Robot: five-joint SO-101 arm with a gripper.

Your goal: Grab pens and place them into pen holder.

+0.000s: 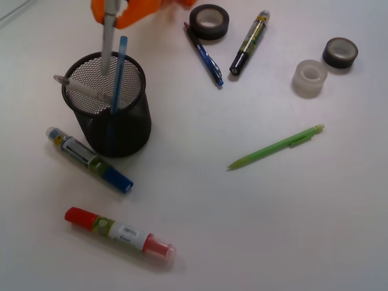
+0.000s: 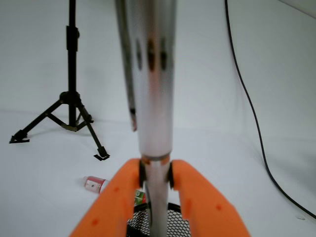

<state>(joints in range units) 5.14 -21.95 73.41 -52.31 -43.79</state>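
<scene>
Orange tool [image 1: 112,15] at top of front view, jaws closed around the silver-grey pen [image 1: 108,42]; wrist view confirms both orange fingers [image 2: 118,197] pinch the pen's shaft [image 2: 153,98]. Pen hangs roughly upright, lower end inside the rim of the pen holder [image 1: 130,130], which sits directly below the tool on the white table [image 1: 242,230].

Already in the holder: light blue pen [image 1: 119,73] leaning, top sticking out just right of the held pen; clear pen [image 1: 85,89] lying across the mouth, one end poking over the left rim.

Right of the tool: dark blue pen [image 1: 204,54] on the table, beside a dark tape roll [image 1: 209,21]. Further right a black-ended marker [image 1: 249,42], then a clear tape roll [image 1: 310,77] and a second dark tape roll [image 1: 340,52], well apart from the tool.

Lime green pen [image 1: 276,147] lies far below-right of the tool, away from the holder.

Below the tool: blue-ended marker [image 1: 90,160] touching or just beside the holder's base, red-ended marker [image 1: 119,234] further down.

Wrist view also shows a black tripod [image 2: 69,113] and a black cable [image 2: 256,123] behind the pen.
</scene>
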